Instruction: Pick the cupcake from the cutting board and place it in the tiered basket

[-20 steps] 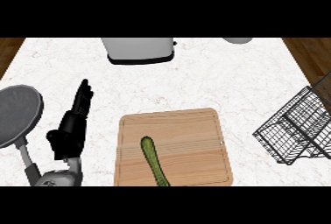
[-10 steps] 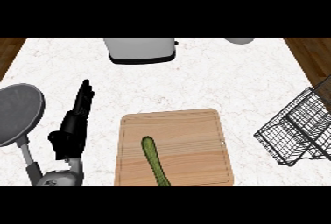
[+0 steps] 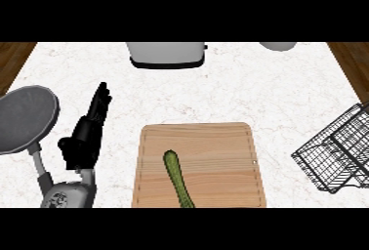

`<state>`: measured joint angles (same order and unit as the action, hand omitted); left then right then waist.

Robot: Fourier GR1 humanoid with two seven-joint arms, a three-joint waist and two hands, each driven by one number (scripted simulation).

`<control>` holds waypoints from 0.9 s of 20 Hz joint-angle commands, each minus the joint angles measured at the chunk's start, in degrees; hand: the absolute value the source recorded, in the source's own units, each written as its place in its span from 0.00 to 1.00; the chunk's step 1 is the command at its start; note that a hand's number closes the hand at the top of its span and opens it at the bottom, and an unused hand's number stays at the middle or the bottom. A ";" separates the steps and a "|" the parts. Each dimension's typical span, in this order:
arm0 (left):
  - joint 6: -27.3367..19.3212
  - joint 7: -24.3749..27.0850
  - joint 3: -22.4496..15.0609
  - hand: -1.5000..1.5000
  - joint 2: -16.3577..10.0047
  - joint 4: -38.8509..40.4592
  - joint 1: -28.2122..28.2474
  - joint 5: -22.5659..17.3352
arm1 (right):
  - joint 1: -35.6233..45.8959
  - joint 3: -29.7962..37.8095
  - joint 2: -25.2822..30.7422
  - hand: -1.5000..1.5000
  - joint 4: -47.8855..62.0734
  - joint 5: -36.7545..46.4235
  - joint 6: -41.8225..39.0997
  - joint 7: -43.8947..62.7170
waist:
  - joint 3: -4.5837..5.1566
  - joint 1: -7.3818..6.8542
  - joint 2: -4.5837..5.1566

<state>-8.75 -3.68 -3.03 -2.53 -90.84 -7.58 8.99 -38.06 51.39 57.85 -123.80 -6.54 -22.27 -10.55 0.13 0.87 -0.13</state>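
Pick not yet begun: the left hand (image 3: 86,134), fingers straight and close together, rests upright at the left of the desk (image 3: 252,93), beside a pan (image 3: 25,119); the right hand is out of view. No cupcake shows on the board (image 3: 216,141), only a long green vegetable (image 3: 176,178), well apart from the basket (image 3: 335,156) at right. The next move is likely a reach to the board. The head view has turned a little in the past second.

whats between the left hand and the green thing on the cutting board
Head view: only bare counter and a strip of cutting board separate the left hand from the green item.
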 commanded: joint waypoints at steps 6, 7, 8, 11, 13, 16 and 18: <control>-0.19 -0.32 -1.24 0.50 0.95 -0.42 -0.24 1.04 | 17.26 -7.16 7.90 1.00 10.34 3.49 -1.04 9.75 | -0.12 -1.84 0.36; 0.16 2.28 -0.66 0.50 0.68 2.69 -1.10 1.00 | 19.05 -11.46 8.29 1.00 11.42 6.92 1.40 9.09 | -0.13 -2.02 0.49; 0.21 -0.56 -2.18 0.50 1.44 -2.44 1.63 0.75 | 21.11 -13.15 8.44 1.00 12.03 7.14 1.81 10.02 | -0.14 -2.20 0.37; 1.20 4.00 0.17 0.50 0.67 3.31 0.13 -0.61 | 24.45 -17.08 6.95 1.00 16.34 13.63 3.23 5.57 | -0.14 -1.66 0.38; -3.41 -0.83 -4.59 0.50 2.44 -1.02 -0.52 2.57 | 27.25 -21.35 8.77 1.00 21.16 16.76 4.98 3.89 | -0.19 -2.52 0.52; 1.42 3.74 0.48 0.50 0.48 3.05 0.23 -1.44 | 32.77 -26.70 5.92 1.00 21.96 20.25 6.38 6.06 | -0.13 -2.07 0.42; -1.88 0.34 -3.67 0.50 2.44 2.40 -2.39 1.37 | 33.00 -27.83 3.91 1.00 27.21 14.79 3.57 9.64 | -0.16 -2.76 0.67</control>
<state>-8.76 -2.27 -4.13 -1.47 -88.81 -8.70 9.20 -9.17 28.21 63.33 -103.25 9.87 -18.18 -4.04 0.01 -1.15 0.30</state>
